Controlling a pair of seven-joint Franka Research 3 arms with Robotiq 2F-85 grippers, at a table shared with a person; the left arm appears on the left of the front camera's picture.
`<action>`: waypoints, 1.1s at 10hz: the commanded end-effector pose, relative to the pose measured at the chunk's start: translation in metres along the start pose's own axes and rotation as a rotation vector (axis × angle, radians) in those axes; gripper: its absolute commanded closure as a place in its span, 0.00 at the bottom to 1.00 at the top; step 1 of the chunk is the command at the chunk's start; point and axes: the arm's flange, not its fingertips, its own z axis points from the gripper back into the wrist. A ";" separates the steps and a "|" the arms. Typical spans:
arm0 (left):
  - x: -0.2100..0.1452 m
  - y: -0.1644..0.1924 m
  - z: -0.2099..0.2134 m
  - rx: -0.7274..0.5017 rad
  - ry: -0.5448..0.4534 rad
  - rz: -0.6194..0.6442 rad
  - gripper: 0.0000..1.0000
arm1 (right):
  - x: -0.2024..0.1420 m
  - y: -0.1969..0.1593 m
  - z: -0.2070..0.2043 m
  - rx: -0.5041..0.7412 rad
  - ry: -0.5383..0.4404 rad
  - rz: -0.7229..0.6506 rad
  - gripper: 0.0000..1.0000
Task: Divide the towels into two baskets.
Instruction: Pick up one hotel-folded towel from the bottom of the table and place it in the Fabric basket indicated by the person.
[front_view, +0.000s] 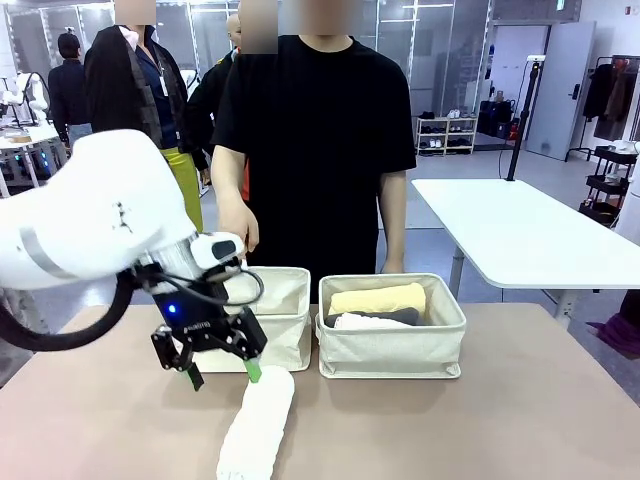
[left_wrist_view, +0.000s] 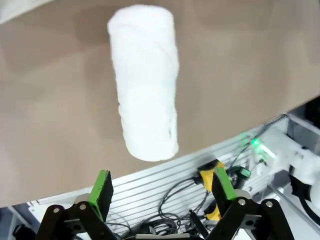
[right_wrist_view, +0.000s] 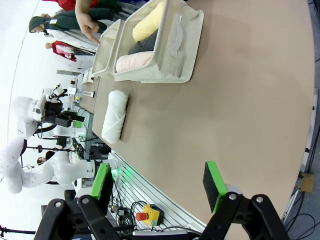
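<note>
1. Left gripper (front_view: 222, 372) hangs at lower left of the front view, fingers spread apart with nothing between them, one green pad (front_view: 253, 372) just above the near towel's far end.
2. Left wrist view: the same gripper (left_wrist_view: 163, 192) rises from the bottom edge, jaws wide and empty; the white towel (left_wrist_view: 145, 82) lies above them in the upper middle of the frame, apart from both pads.
3. White towel (front_view: 258, 425) lies as a roll on the tan table (front_view: 480, 430), bottom centre of the front view, running from the frame's lower edge up toward the left basket.
4. Left basket (front_view: 285, 320), cream canvas, stands at centre left just behind the gripper; its inside cannot be made out from here.
5. Right basket (front_view: 392, 345) sits just beside it at centre right, holding a pale yellow towel (front_view: 378, 298) at the back, a dark grey towel (front_view: 400, 316) and a pale roll (front_view: 372, 322) in front.
6. Right wrist view: right gripper (right_wrist_view: 159, 186) at the bottom, jaws apart, holding nothing, over bare table near its edge. The cream-pink towel (right_wrist_view: 134, 61) shows in the nearer basket at upper middle.
7. Person in a black shirt (front_view: 315, 140) stands behind the baskets, one hand (front_view: 240, 225) hanging above the left basket.
</note>
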 end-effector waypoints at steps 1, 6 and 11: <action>-0.002 -0.011 -0.027 0.086 -0.048 -0.030 0.00 | -0.002 0.006 0.001 0.005 -0.002 -0.024 0.08; -0.001 -0.027 -0.075 0.189 -0.115 -0.024 0.00 | -0.002 0.006 0.001 0.005 -0.002 -0.024 0.08; 0.011 -0.023 -0.105 0.214 -0.200 0.009 0.00 | -0.002 0.006 0.001 0.005 -0.002 -0.024 0.08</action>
